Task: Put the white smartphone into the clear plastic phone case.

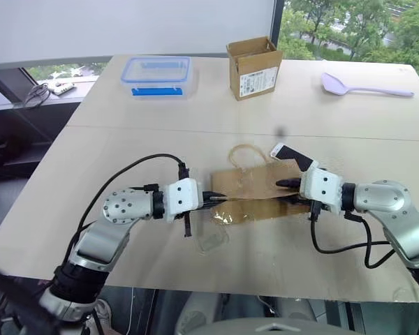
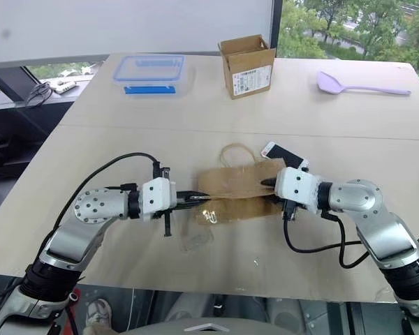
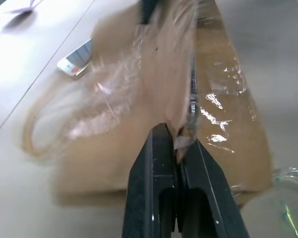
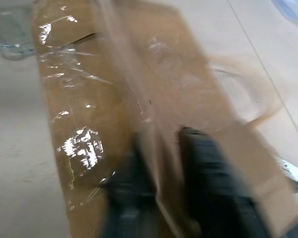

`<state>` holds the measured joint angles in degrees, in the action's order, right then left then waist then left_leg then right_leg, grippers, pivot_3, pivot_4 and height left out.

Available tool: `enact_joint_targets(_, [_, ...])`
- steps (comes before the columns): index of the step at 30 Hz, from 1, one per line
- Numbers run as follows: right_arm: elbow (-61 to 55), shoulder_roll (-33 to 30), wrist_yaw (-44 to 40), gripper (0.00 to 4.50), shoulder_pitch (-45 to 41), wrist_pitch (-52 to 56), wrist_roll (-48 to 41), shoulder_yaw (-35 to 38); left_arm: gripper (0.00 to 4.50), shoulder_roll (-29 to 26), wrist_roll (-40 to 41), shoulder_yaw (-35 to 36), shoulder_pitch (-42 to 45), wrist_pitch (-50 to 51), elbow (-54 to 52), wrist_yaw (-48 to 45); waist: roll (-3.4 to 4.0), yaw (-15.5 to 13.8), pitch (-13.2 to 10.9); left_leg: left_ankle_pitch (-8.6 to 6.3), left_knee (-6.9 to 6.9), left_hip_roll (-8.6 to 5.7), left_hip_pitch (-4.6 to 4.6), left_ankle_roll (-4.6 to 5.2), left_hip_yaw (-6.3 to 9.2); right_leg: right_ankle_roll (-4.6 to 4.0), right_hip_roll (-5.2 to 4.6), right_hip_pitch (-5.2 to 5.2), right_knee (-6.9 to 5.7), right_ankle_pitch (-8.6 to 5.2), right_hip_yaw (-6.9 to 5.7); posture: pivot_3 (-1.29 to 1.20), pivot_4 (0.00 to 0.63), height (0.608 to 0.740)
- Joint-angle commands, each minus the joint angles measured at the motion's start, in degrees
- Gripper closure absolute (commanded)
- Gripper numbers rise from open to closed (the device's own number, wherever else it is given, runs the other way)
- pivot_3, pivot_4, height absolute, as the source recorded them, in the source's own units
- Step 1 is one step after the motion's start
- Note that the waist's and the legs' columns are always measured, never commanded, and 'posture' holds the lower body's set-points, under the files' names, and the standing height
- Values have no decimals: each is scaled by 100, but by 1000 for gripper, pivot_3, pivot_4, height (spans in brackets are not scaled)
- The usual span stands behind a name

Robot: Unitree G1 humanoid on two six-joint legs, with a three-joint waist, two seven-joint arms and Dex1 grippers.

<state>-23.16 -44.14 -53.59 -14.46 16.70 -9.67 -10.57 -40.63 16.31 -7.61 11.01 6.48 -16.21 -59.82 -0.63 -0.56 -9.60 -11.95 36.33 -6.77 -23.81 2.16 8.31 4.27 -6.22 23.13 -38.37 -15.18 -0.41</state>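
Observation:
The white smartphone [image 1: 291, 154] lies tilted on the table just behind a flat brown paper bag [image 1: 255, 188] that is partly covered in shiny clear film. The clear plastic phone case [image 1: 211, 242] lies on the table in front of the bag, near its left end. My left gripper [image 1: 211, 198] is shut on the bag's left edge, which the left wrist view shows pinched between the black fingers [image 3: 154, 163]. At the bag's right end my right gripper [image 1: 283, 184] is closing its fingers [image 4: 203, 158] over the upper edge.
At the back of the table stand a clear food box with a blue-rimmed lid [image 1: 157, 75], an open cardboard box [image 1: 254, 68] and a lilac spoon [image 1: 363, 86]. The bag's loop handle [image 1: 246, 153] lies behind it. The table's front edge is close below both arms.

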Motion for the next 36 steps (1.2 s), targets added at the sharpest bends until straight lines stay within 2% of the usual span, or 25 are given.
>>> enact_joint_targets(1, [-201,21,35,4500,49,123,-246,327,3582,-121,1356,559,-18,1229,-890,57,0,-4,0,0,0,1,0,0,3,0,1,0,-1,0,-1,0,150,740])
enact_joint_targets(5, [-233,-216,251,4500,251,341,-189,784,1781,-325,2416,1137,68,2360,-1353,350,0,-17,0,0,0,1,0,0,4,0,3,-1,-2,0,-1,0,150,740])
enact_joint_targets(9, [-328,-639,452,4500,670,761,-173,1728,125,-529,3427,1686,274,3213,-1612,694,-1,-42,-1,0,4,0,-1,0,4,0,6,-1,-4,0,-1,0,150,740])
enact_joint_targets(12, [-381,-920,477,4500,982,1132,-281,2453,125,-546,3693,1876,322,3388,-1757,929,0,-24,0,0,5,0,0,0,1,0,6,-1,-5,0,3,0,150,740])
enact_joint_targets(16, [-62,-1203,647,4500,1479,1625,-57,3180,125,-347,3783,1759,461,3504,-1779,1302,0,-23,0,0,4,1,2,0,-5,0,3,-1,-7,0,9,0,150,740])
enact_joint_targets(19, [463,-1189,1146,4500,1570,2034,262,3300,125,-174,3707,1580,539,3467,-1797,1427,0,-25,0,0,4,1,6,1,-9,-1,3,-4,-8,1,12,0,150,740])
enact_joint_targets(23, [1240,-960,1679,4500,1334,2411,448,3093,125,-46,3756,1502,591,3488,-1869,1536,0,-17,0,2,7,2,7,-3,-15,-2,1,-5,-10,1,17,0,150,740])
enact_joint_targets(24, [1394,-868,1728,3877,1273,2420,426,3047,95,-56,3755,1511,571,3479,-1878,1520,0,-13,0,6,7,2,7,-10,-17,-2,-1,-5,-10,1,20,0,150,740])
enact_joint_targets(25, [1473,-856,1679,3589,1272,2400,418,2969,95,-82,3760,1542,554,3473,-1865,1498,1,-13,0,10,7,3,8,-16,-18,-2,-1,-5,-10,1,21,0,150,740])
enact_joint_targets(27, [1507,-853,1629,2513,1287,2369,388,2926,95,-121,3765,1595,527,3471,-1852,1483,3,-13,0,13,6,4,7,-21,-22,-2,-1,-3,-11,0,23,0,150,740])
enact_joint_targets(28, [1474,-833,1645,2231,1289,2373,355,2958,95,-151,3765,1631,506,3475,-1846,1477,4,-13,0,13,6,5,6,-21,-24,-2,-1,-1,-11,0,25,0,150,740])
enact_joint_targets(29, [1391,-828,1636,1677,1314,2382,307,3035,95,-188,3748,1673,464,3474,-1839,1471,4,-12,0,13,6,5,6,-21,-25,-2,-1,0,-11,0,27,0,150,740])
enact_joint_targets(31, [1138,-850,1463,1008,1489,2428,103,3353,95,-315,3612,1737,271,3469,-1801,1448,4,-14,0,13,6,4,6,-20,-28,-2,0,0,-11,0,29,0,150,740])
enact_joint_targets(33, [840,-885,767,164,1958,2030,-339,3854,95,-579,3234,1699,-57,3361,-1658,1258,6,-23,2,8,5,5,6,-13,-28,-1,0,0,-11,0,28,0,150,740])
enact_joint_targets(36, [504,-884,-268,67,2695,1533,-943,4602,95,-964,2526,1582,-423,2849,-1317,836,12,-42,-1,-1,-3,7,7,3,-25,-1,5,-1,-3,0,24,0,150,740])
